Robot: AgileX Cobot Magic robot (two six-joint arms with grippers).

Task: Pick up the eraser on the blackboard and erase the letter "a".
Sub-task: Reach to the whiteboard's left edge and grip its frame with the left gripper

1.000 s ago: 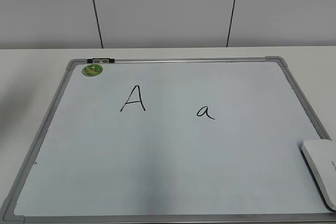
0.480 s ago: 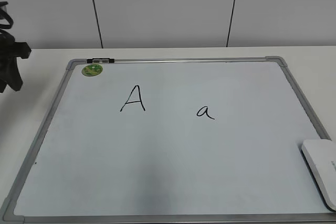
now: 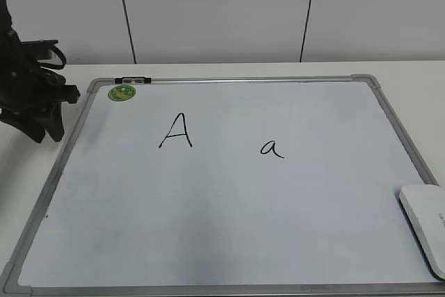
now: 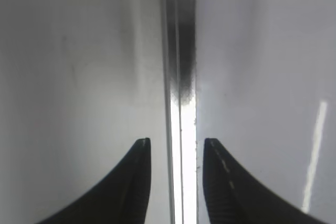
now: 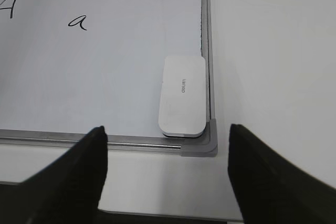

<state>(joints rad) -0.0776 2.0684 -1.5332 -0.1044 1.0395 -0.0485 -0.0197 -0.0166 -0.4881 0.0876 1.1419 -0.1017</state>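
Observation:
The blackboard (image 3: 236,80) lies flat on the table. The letter "a" (image 3: 272,148) is right of its middle, and a capital "A" (image 3: 176,131) is to the left. The white eraser (image 3: 425,231) lies at the board's near right corner, partly cut off by the exterior view's edge. My left gripper (image 3: 45,132) is open and empty over the board's left frame (image 4: 181,51), which shows between its fingers (image 4: 176,142). My right gripper (image 5: 167,129) is open and empty, high above the table and short of the eraser (image 5: 182,95) and the board's corner cap (image 5: 202,148). The letter "a" (image 5: 77,22) shows on the left there. The right gripper is out of the exterior view.
A round green magnet (image 3: 122,92) sits at the board's far left corner beside a small black and white clip (image 3: 132,80) on the frame. White table (image 5: 273,66) surrounds the board. A panelled wall (image 3: 222,12) stands behind.
My left arm has come into the exterior view from the left and moved right, up to the board's left frame. The eraser and the letters have not moved.

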